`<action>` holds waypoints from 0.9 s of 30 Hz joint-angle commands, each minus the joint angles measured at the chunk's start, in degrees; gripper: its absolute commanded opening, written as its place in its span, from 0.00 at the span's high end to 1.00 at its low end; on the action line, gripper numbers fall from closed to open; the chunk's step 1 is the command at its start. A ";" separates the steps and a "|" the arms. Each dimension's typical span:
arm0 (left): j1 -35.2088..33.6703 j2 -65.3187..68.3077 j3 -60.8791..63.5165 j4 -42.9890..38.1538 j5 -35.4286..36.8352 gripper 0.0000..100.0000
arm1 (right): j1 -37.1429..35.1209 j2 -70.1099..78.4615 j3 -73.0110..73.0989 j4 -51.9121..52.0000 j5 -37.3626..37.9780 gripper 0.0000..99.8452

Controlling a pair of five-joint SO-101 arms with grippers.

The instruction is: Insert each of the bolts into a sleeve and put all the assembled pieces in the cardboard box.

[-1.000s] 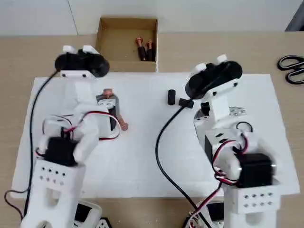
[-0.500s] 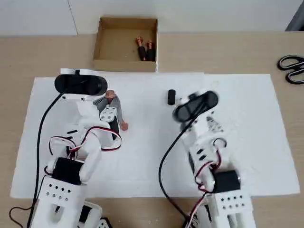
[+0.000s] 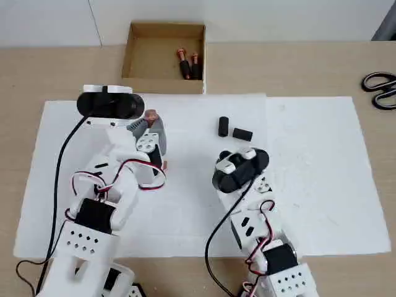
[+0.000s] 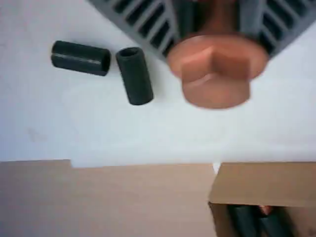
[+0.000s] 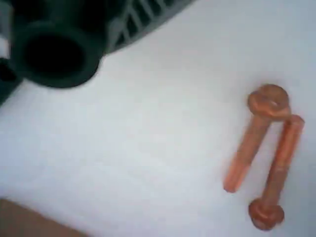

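The right hand (image 5: 69,22) is clenched on a black sleeve (image 5: 53,55); two loose bolts (image 5: 251,143) lie side by side, apart from it. The left hand (image 4: 215,15) grasps a copper bolt (image 4: 216,69), its shank hidden between the jaws. Farther off, two free sleeves (image 3: 223,126) lie close together. Farthest, on the desk (image 3: 297,68), the cardboard box (image 3: 139,55) holds assembled pieces (image 3: 189,64).

Table (image 3: 297,68), white sheet (image 3: 322,161), cardboard box (image 3: 127,57), scissors (image 3: 378,88)
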State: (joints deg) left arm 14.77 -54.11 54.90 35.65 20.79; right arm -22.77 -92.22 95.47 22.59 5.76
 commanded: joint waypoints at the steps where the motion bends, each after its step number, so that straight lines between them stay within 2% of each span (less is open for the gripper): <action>1: 3.43 0.44 -0.66 -1.93 1.32 0.99 | -1.80 -2.59 0.00 0.57 -3.25 1.00; 8: 6.33 3.43 -0.31 -7.03 1.14 0.99 | -8.84 -3.12 -0.35 7.87 -5.54 1.00; 16: 11.69 4.13 0.66 -7.65 1.14 0.99 | -9.80 -3.12 -0.35 7.78 -5.63 1.00; 24: 12.57 3.87 10.68 -22.68 1.05 0.99 | -9.80 -3.12 -0.44 7.87 -5.63 1.00; 27: 12.57 3.78 12.00 -25.23 1.23 0.99 | -9.80 -3.12 -0.44 7.87 -5.63 1.00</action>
State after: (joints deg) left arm 26.99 -49.80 67.03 14.20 21.67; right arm -32.26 -94.24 95.74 30.33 0.66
